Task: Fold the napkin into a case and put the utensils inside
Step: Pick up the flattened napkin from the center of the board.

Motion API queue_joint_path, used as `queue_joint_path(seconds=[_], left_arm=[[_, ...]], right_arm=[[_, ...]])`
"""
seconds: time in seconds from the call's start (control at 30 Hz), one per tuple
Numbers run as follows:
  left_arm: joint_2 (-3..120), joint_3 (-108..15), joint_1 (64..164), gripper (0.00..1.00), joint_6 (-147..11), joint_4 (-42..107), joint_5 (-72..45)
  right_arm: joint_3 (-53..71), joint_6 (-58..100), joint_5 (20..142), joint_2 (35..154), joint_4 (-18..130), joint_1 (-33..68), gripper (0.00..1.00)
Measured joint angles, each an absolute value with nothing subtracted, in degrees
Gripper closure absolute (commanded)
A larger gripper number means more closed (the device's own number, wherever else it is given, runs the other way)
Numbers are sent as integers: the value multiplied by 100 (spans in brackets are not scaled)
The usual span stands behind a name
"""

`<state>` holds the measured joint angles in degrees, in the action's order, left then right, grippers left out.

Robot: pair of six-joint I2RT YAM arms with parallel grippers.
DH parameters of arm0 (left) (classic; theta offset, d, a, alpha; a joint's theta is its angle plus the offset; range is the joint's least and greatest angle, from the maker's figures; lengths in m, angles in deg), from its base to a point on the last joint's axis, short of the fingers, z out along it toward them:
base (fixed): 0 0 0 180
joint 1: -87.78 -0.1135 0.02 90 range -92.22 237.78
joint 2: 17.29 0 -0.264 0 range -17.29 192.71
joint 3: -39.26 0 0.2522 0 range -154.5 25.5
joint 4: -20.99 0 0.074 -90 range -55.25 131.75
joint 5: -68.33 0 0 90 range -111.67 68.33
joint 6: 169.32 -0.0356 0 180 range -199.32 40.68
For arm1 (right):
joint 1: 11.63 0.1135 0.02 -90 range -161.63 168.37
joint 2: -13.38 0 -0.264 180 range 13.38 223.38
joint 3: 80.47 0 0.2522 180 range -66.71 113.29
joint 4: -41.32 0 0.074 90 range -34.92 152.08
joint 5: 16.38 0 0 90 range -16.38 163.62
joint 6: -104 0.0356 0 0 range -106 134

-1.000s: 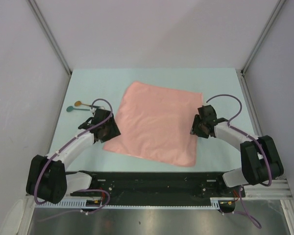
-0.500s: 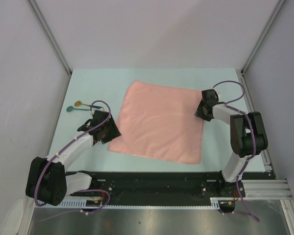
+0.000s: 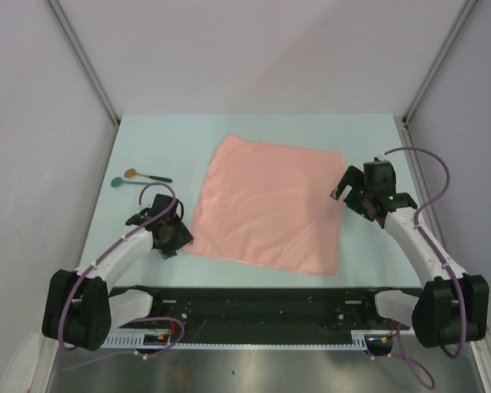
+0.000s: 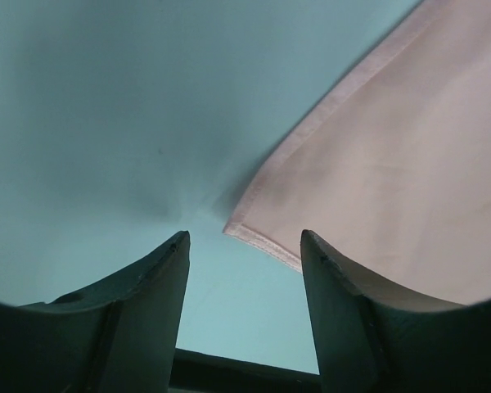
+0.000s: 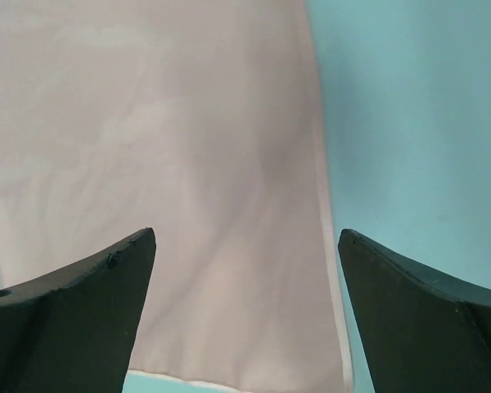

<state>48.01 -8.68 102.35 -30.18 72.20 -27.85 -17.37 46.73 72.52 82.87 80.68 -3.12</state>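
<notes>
The left tool (image 4: 244,246) stands open with nothing between its fingers, low over the bench (image 3: 164,139), and the near left corner of the napkin (image 3: 266,205) lies flat just ahead of the gap. The right tool (image 5: 245,246) is spread wide and also holds nothing; it hangs over the napkin's right edge. The napkin is spread out in one layer in the middle of the bench, turned slightly askew, between the two tools. It looks light, limp and a little glossy, so it will likely slide and wrinkle rather than keep a crease. The best hold is probably a low pinch on a hemmed corner or edge, where there is more cloth to bite. The two spoons (image 3: 139,176) lie side by side at the far left, well apart from the napkin; being thin and flat, they are probably best taken by the handle. Only the overhead view shows the spoons and the whole napkin. The wrist views alone show the hem clearly.
</notes>
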Motion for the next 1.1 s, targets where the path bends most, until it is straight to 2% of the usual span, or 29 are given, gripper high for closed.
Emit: queue_joint_path(seconds=[0.07, 0.1, 0.2, 0.3, 0.4, 0.53, 0.67, 0.7, 0.83, 0.87, 0.93, 1.03, 1.07, 1.1], left_arm=[[4871, -782, 10176, 41, -2976, 7214, -2741], [4914, -730, 10145, 42, -2965, 7205, -2715], [5024, -627, 10095, 44, -2926, 7148, -2623], [5024, -616, 10075, 45, -2902, 7037, -2575], [5030, -605, 10071, 54, -2871, 6921, -2549], [5043, -559, 10064, 61, -2867, 6744, -2500], [5041, -522, 10060, 69, -2878, 6626, -2424], [5041, -516, 10060, 74, -2873, 6606, -2417], [5006, -454, 10060, 82, -2882, 6545, -2378], [4998, -441, 10060, 87, -2882, 6536, -2350], [4967, -422, 10060, 99, -2884, 6527, -2313], [4910, -417, 10060, 100, -2893, 6527, -2282], [4875, -417, 10060, 100, -2897, 6530, -2278], [4831, -417, 10060, 100, -2897, 6527, -2251]], right_arm=[[-1802, 4892, 7136, 7999, 8492, -397, 16], [-1842, 5017, 7097, 7900, 8709, -397, 29], [-2108, 5399, 7105, 7632, 9340, -316, 41], [-2441, 5790, 7090, 7415, 9753, -1, 40], [-2825, 6238, 6983, 7227, 10118, 794, 40], [-3160, 6835, 6867, 7208, 10481, 1503, 39], [-3415, 7309, 6721, 6993, 10717, 1695, 39], [-3488, 7419, 6688, 6884, 10746, 1706, 39], [-3829, 7744, 6683, 6681, 10608, 1708, 43], [-3888, 7790, 6683, 6707, 10547, 1708, 44], [-3990, 7884, 6683, 6805, 10394, 1708, 51], [-4036, 7976, 6694, 6851, 10182, 1708, 73], [-4051, 7989, 6703, 6851, 10101, 1708, 91], [-4073, 8035, 6701, 6849, 10020, 1708, 98]])
